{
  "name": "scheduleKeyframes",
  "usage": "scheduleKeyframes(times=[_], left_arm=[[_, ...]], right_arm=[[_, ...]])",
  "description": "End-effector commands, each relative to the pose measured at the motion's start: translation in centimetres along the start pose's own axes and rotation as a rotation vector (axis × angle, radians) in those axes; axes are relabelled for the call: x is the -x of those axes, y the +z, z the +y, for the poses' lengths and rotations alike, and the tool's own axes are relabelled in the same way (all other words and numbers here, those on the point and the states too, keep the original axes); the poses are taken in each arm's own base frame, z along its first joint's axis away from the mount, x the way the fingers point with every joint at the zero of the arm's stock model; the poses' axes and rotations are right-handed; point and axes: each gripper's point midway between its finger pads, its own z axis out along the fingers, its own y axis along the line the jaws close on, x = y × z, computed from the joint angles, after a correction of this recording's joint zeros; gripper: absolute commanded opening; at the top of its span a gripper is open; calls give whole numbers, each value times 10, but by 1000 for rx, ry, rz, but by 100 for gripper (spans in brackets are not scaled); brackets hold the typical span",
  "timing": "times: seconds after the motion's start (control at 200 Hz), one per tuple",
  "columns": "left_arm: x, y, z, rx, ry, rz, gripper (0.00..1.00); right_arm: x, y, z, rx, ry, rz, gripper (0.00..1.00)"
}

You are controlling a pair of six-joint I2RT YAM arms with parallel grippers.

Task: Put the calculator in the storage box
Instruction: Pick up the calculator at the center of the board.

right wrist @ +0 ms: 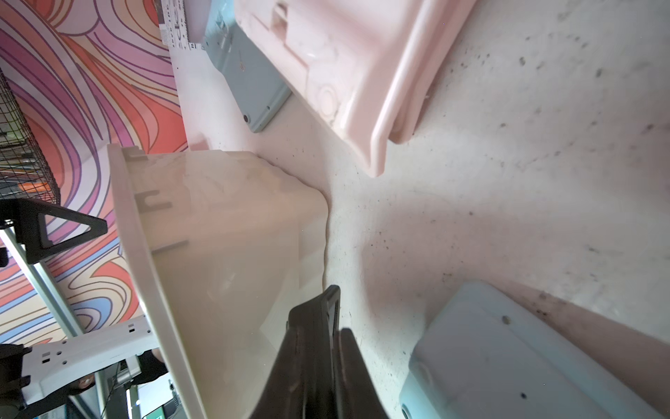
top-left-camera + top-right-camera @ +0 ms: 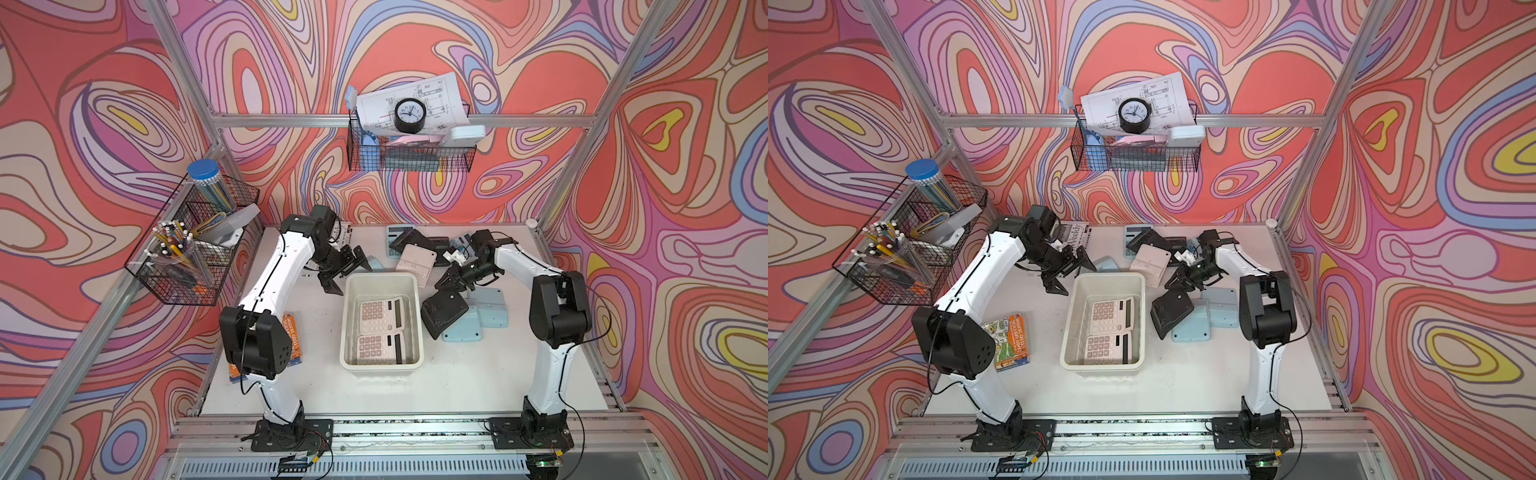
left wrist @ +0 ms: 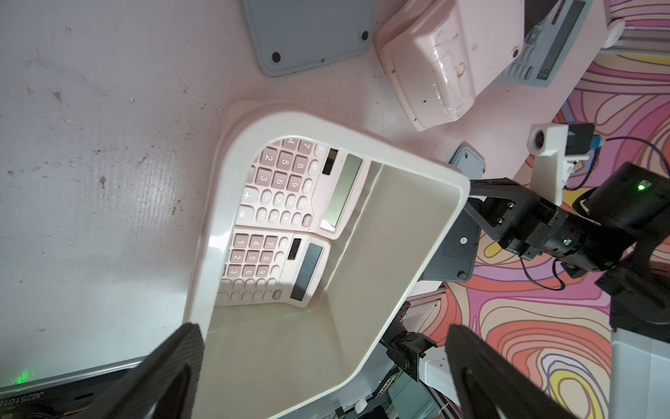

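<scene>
Cream box (image 2: 343, 328), pink calculators (image 2: 380, 316), swirled walls (image 2: 124, 124).
Swirls red, pink, lilac, blue, yellow; also a black calculator (image 2: 442, 311) and seemingly pale blue calculators (image 2: 492, 309).

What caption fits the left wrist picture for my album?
Two pink calculators rest in the storage box before the open left tool.

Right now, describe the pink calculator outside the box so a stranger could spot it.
Start at the cream storage box mid-table. Just past its far right corner lies the pink calculator, face down. Its neighbours are black or blue.

Top views high over whole table (image 2: 457, 374), wrist views close, sharing storage box (image 2: 381, 277)
</scene>
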Motion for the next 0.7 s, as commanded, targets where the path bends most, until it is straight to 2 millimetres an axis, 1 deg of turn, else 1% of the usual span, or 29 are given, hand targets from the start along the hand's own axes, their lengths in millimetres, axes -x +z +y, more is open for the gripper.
scheduleKeyframes(times=[0.0, 0.19, 0.255, 0.346, 0.401, 0.516, 0.621, 0.691], left_arm=[[-7, -20, -14, -63, -23, -11, 99], [-7, -32, -35, -134, -55, -2, 98], [-7, -35, -42, -158, -67, 8, 98], [-7, -37, -51, -187, -87, 33, 98], [-9, -36, -55, -204, -106, 58, 99], [-12, -36, -64, -247, -144, 100, 99], [-10, -36, -75, -304, -183, 127, 98], [-9, -37, -82, -339, -206, 146, 99]], right_arm=[[11, -31, 26, -57, -57, -80, 0], [37, -78, 52, -191, -146, -231, 0], [47, -96, 65, -219, -176, -293, 0], [59, -114, 82, -232, -212, -372, 0], [66, -122, 94, -236, -237, -416, 0], [76, -132, 118, -243, -292, -493, 0], [81, -137, 143, -253, -362, -568, 0], [82, -136, 159, -255, -410, -602, 0]])
